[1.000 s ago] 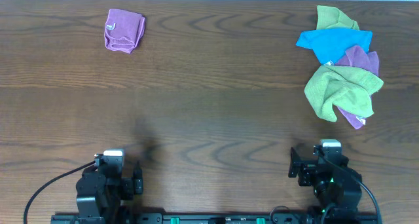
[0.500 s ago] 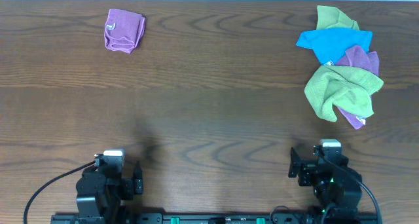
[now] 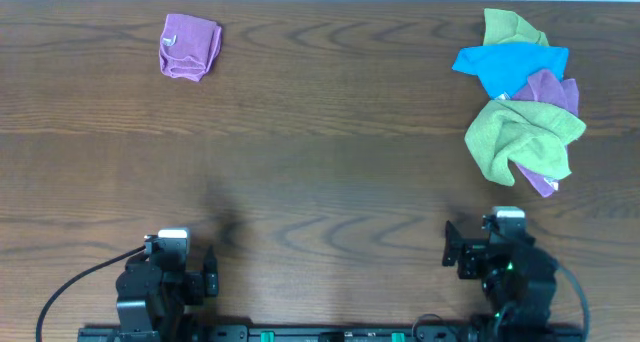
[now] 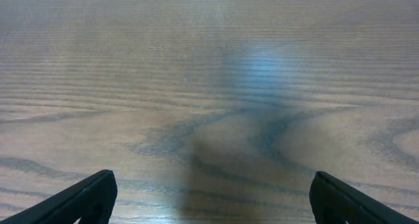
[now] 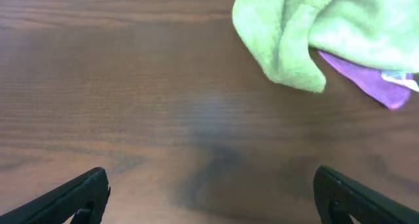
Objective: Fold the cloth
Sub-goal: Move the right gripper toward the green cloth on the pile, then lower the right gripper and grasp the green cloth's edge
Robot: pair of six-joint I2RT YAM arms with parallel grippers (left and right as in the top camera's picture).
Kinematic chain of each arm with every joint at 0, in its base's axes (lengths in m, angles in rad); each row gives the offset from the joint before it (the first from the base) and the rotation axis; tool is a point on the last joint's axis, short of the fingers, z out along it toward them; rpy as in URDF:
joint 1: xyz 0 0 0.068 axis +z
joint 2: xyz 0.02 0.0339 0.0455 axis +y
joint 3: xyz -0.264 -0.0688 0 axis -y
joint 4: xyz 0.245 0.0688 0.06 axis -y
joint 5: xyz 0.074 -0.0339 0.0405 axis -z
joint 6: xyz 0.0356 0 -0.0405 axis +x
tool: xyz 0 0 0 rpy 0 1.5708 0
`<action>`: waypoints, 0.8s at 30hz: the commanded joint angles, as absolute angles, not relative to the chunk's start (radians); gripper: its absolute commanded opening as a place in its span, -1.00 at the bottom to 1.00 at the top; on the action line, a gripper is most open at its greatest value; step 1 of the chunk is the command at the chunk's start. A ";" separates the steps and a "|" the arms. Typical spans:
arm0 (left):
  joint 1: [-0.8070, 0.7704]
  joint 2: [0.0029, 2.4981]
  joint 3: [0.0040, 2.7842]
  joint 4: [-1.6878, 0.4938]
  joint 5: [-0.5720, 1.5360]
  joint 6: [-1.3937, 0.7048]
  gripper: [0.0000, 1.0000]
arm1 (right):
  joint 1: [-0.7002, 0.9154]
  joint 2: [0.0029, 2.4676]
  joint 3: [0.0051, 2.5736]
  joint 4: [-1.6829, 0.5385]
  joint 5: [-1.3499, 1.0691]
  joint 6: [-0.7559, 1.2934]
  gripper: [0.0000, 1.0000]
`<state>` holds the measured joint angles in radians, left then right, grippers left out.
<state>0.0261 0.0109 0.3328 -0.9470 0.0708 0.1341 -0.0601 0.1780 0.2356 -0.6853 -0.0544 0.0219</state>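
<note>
The left gripper [image 4: 213, 188] sits low over the wooden table [image 3: 330, 182] with its two dark fingers [image 4: 88, 199] spread wide apart, and only bare wood grain shows between them and ahead of them. The right gripper [image 5: 211, 185] is likewise wide open, its fingers [image 5: 350, 199] at the two lower corners of its wrist view with plain tabletop between them. Ahead of the right fingers, and off toward the right-hand finger's side, lies a crumpled light green cloth [image 5: 308, 34]; it is not touching either fingertip and sits clear of the gap between them. A purple cloth [image 5: 366, 80] pokes out from under the green one's near edge, on the side closest to the right finger. Farther ahead in the same heap, the overhead view shows a blue cloth [image 3: 510, 64] and beyond it a darker green cloth [image 3: 505, 27], all overlapping. Far ahead of the left fingers, well apart from them and near the table's far edge, rests a small folded purple cloth [image 3: 188, 47], on its own.
</note>
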 commanded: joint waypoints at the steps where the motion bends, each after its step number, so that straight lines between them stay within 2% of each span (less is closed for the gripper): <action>1: 0.030 0.004 0.297 -0.968 0.063 0.131 0.90 | -0.084 0.300 0.364 -0.692 -0.037 0.067 0.98; 13: 0.030 0.004 0.297 -0.968 0.063 0.131 0.90 | -0.125 0.841 0.859 -0.833 0.036 0.139 0.99; 24: 0.030 0.004 0.297 -0.968 0.063 0.131 0.90 | -0.126 1.160 1.053 -0.803 0.185 0.294 0.99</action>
